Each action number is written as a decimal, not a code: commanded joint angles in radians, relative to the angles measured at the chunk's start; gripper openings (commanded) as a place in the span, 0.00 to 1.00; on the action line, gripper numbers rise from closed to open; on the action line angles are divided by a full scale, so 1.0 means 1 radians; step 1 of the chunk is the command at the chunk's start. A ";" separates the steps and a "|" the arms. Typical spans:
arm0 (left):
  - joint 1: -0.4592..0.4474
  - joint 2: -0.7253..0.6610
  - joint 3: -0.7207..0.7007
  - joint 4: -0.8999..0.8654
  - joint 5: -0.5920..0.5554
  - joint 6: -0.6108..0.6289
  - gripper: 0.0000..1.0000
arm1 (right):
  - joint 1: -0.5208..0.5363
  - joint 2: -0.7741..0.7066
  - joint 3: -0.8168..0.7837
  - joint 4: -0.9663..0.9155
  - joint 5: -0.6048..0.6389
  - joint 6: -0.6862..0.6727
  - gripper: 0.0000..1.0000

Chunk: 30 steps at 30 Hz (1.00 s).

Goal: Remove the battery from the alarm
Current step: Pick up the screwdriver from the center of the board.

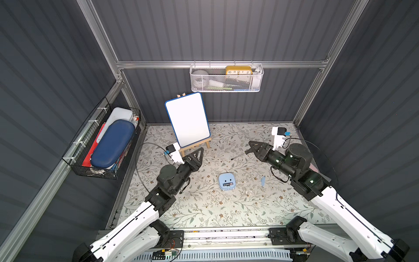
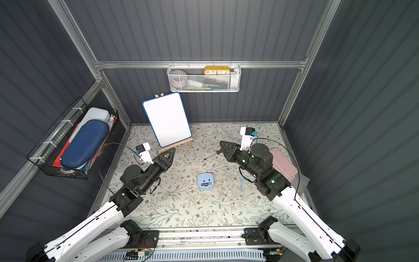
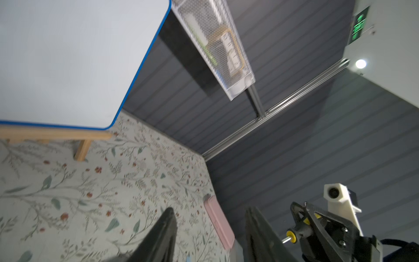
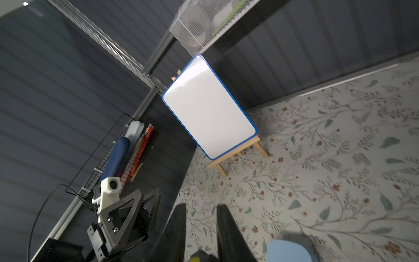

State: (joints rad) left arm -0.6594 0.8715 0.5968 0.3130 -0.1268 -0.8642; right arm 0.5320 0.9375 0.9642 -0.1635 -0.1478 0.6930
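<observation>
Right now your alarm (image 1: pixel 226 181) lies face down mid-counter (image 1: pixel 204 211) between both arms, and the battery (image 1: pixel 227 184) sits in its open back slot. Your left gripper (image 1: pixel 199 153) hovers near the easel with its jaws apart and nothing between them. Your right gripper (image 1: pixel 249 148) has its jaws clamped on the screwdriver (image 1: pixel 238 156), raised well beyond the alarm.
</observation>
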 commanded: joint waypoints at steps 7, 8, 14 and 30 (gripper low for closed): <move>0.001 0.074 0.003 -0.206 0.139 0.043 0.41 | -0.065 0.008 -0.050 -0.193 -0.139 -0.016 0.00; 0.001 0.080 -0.006 -0.207 0.150 0.040 0.40 | -0.076 0.005 -0.067 -0.186 -0.131 -0.001 0.00; -0.018 0.177 -0.021 -0.296 0.182 0.041 0.22 | -0.082 0.025 -0.173 -0.115 -0.027 0.014 0.00; -0.098 0.460 0.123 -0.402 0.164 0.011 0.00 | 0.013 0.207 -0.247 0.178 0.140 -0.135 0.00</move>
State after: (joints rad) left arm -0.7654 1.3151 0.6827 -0.0711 0.0269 -0.8452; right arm 0.5335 1.1194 0.6880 -0.0593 -0.0463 0.6147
